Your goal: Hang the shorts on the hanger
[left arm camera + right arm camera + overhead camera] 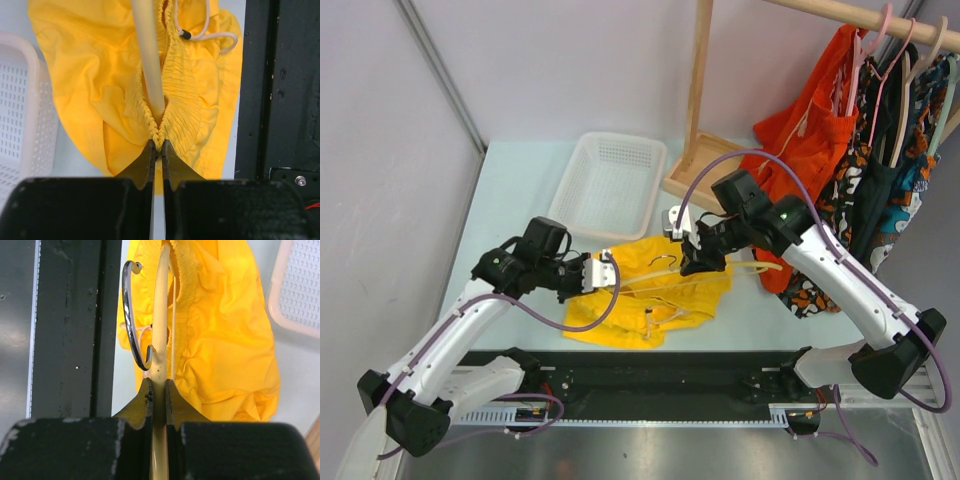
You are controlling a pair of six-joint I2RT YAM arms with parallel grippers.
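shorts (90,75) pinched tight in left pincer (157,149); right pincer (159,389) clamped shut on hanger (159,315).

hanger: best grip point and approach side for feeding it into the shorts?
Grip the hanger at its bare centre, just beside the metal hook, coming in along the free arm, away from the shorts. The bar is thin there, so jaws close flat across it, and its other arm runs into the waistband. The right gripper holds it so.
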